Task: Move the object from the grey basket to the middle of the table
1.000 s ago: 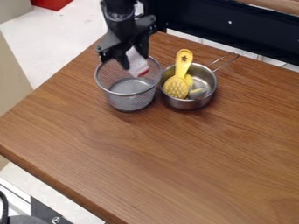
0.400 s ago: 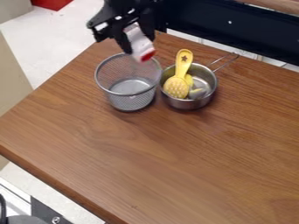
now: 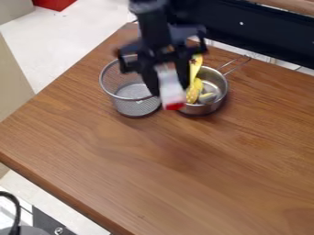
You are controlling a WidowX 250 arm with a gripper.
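Gripping a white object with a red end (image 3: 171,90), the black gripper (image 3: 168,82) hangs over the far part of the brown wooden table (image 3: 153,160).

End effector: grasping, not released. The two fingers (image 3: 149,80) stand apart by about the width of the object, one on each side of it. The picture-left finger lies along the white body; the picture-right one is close against the other side, though blur hides the exact line of contact. The object is tilted slightly, white part up between the fingers, red end pointing down and protruding below the fingertips.

Position of object: out of the grey mesh basket (image 3: 133,108). In the camera view it appears in front of the gap between basket and metal pot (image 3: 204,109), its red end beside the pot's near left side. Height above the table: cannot tell. Contact of the red end with the pot: cannot tell.

Basket: upright on the table, far rim partly hidden by the gripper. Pot: upright, just beside the basket on the picture-right side, its wire handle (image 3: 235,64) pointing toward the far right. Inside the pot, a yellow utensil (image 3: 195,73) leans with its handle up past the rim, partly covered by the gripper; a small pale item (image 3: 207,97) lies next to it.

Surroundings: dark panel (image 3: 251,30) behind the far table edge; black cable (image 3: 15,204) at lower left.
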